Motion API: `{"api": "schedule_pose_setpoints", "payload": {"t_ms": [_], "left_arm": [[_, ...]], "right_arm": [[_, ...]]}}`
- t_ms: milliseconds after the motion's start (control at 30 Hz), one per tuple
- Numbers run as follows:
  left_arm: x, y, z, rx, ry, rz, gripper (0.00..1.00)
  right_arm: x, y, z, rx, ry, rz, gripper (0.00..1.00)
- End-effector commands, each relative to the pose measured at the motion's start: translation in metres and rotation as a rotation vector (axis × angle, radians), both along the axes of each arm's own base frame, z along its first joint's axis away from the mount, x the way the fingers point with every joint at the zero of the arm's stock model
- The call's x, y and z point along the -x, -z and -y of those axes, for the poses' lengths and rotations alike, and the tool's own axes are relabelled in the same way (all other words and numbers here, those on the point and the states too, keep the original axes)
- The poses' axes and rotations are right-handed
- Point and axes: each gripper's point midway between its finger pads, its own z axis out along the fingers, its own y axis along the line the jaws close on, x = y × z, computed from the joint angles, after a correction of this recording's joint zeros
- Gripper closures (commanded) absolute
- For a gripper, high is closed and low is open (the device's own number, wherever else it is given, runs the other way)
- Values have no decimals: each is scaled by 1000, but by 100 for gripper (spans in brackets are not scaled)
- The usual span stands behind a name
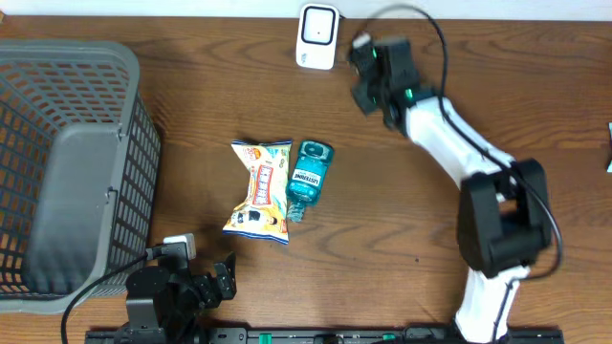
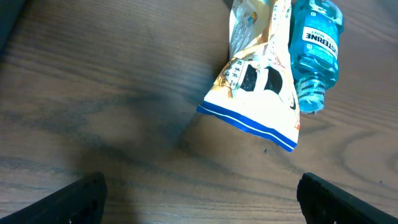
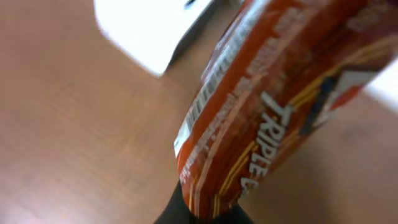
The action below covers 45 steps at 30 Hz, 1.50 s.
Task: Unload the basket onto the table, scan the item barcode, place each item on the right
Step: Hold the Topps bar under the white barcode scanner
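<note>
Brown wooden table (image 1: 191,76), with a grey basket (image 1: 143,143) at the left and a white scanner (image 1: 316,36) at the far edge. The right gripper (image 3: 202,214) is clamped on the lower end of a red packet (image 3: 267,93) and holds it up just right of the scanner. In the wrist view the packet is tilted, its barcode (image 3: 202,102) runs along the edge turned towards the scanner's white body, and the two are close but apart.

By my judgement the pick-up is done and the carry is in hand. Whether the scan has registered, the pictures cannot tell.

The left gripper (image 2: 199,202) stands wide and empty at the near edge. A snack bag (image 1: 260,186) and a blue bottle (image 1: 308,172) lie touching mid-table, seemingly left to do.
</note>
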Motion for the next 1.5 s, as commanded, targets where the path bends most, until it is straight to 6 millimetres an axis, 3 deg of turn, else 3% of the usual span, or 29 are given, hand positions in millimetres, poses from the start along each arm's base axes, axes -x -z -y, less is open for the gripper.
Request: {"api": "schedule_pose_setpoints", "payload": {"t_ms": [0, 233, 400, 567, 733, 1200, 1333, 1467], "left_arm": [[2, 1, 2, 2, 13, -7, 2], [2, 1, 2, 2, 13, -7, 2], [2, 1, 2, 2, 13, -7, 2], [2, 1, 2, 2, 13, -7, 2], [2, 1, 2, 2, 13, -7, 2], [2, 1, 2, 2, 13, -7, 2], [2, 1, 2, 2, 13, -7, 2], [2, 1, 2, 2, 13, -7, 2]], "right_arm": [[-42, -18, 4, 177, -29, 77, 99], [-96, -9, -6, 373, -29, 132, 99], [-112, 2, -17, 493, -28, 188, 99], [-116, 6, -18, 613, -19, 228, 99], [-115, 4, -24, 647, -36, 243, 99], [-107, 6, -20, 693, -60, 198, 99], [-101, -19, -5, 643, 3, 181, 99], [-93, -60, 39, 585, 122, 158, 99]]}}
